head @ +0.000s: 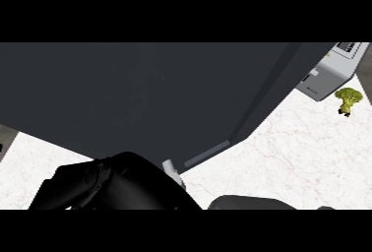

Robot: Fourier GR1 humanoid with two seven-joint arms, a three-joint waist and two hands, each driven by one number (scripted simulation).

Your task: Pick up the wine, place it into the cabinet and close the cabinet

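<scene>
As the dark cabinet (145, 93) filled most of the head view, a black hand (109, 184) sat just below the cabinet's lower corner, bunched into a rounded mass; whether its fingers were curled round anything could not be told, and which hand it was could not be told either. A second dark rounded shape (251, 202), below and to the right of the cabinet's corner, may have been the other hand or a forearm, too little of it showing to say. The wine was nowhere to be seen: it may have been hidden behind the cabinet's broad panel or inside the hand, but nothing confirmed either.

The cabinet looked matte charcoal, flat-faced and sharp-edged, with a paler grey strip (207, 153) along its lower edge near the corner. Beside that corner a small pale cylindrical piece (169, 167) stood against the hand. The tabletop (291, 157) was white marble with faint veins. Up and to the right of the cabinet sat a boxy silver appliance (330, 69), and near it a knobbly green broccoli floret (348, 100).

A wine bottle would likely be heavy, rigid, smooth and breakable, best taken round the body rather than the narrow neck.
</scene>
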